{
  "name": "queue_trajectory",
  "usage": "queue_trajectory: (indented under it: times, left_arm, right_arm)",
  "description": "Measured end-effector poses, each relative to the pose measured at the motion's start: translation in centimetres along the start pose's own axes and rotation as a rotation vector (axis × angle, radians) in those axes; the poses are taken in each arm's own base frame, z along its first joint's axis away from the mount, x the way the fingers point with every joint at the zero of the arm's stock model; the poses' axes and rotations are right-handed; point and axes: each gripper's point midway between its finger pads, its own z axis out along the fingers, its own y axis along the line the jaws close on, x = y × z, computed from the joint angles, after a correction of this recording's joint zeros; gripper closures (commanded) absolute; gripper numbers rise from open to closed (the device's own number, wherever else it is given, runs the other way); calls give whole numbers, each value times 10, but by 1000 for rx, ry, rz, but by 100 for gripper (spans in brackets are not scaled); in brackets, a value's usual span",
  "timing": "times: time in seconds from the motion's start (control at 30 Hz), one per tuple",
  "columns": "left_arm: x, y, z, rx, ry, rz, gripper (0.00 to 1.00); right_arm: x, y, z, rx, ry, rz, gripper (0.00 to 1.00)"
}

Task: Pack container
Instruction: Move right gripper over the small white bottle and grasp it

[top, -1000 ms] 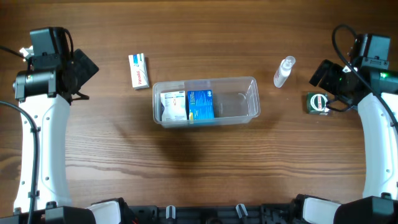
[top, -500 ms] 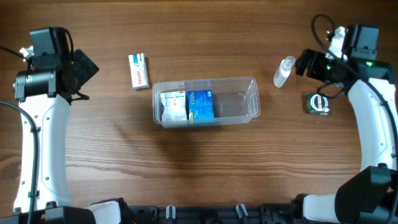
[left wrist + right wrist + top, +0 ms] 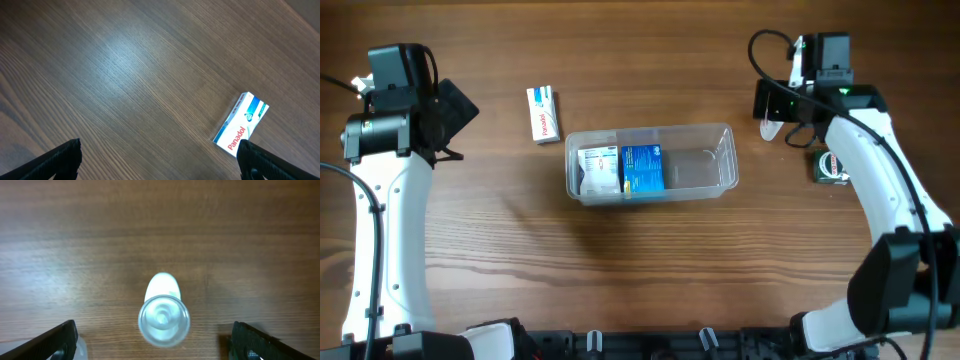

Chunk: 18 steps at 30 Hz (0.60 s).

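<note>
Container (image 3: 730, 160): white box (image 3: 598, 170) + blue box (image 3: 642, 167) in. Out on desk (image 3: 650, 280): Panadol box (image 3: 543, 113), bottle (image 3: 163, 315), green item (image 3: 832, 165). R fingers (image 3: 55, 342) wide over bottle; L fingers (image 3: 60, 160) wide, empty.

Two boxes (image 3: 620, 170) in the container (image 3: 650, 129), leftward; Panadol box (image 3: 543, 113) behind-left; bottle (image 3: 163, 312), apparently upright, behind-right.

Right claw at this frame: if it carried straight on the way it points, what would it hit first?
The right claw would probably meet the small clear bottle top first; it's centred between the open jaws, depth unclear.
</note>
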Motion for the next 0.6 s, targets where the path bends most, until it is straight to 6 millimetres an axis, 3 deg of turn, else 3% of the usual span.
queue_trajectory:
  times: [0.17, 0.4, 0.6]
  left_arm:
    - [0, 0, 0, 0, 0, 0, 0]
    - [0, 0, 0, 0, 0, 0, 0]
    - [0, 0, 0, 0, 0, 0, 0]
  right_arm:
    - [6, 1, 16, -1, 30, 1, 2]
    - [10, 2, 30, 0, 52, 8, 18]
    - [13, 3, 45, 2, 66, 14, 19]
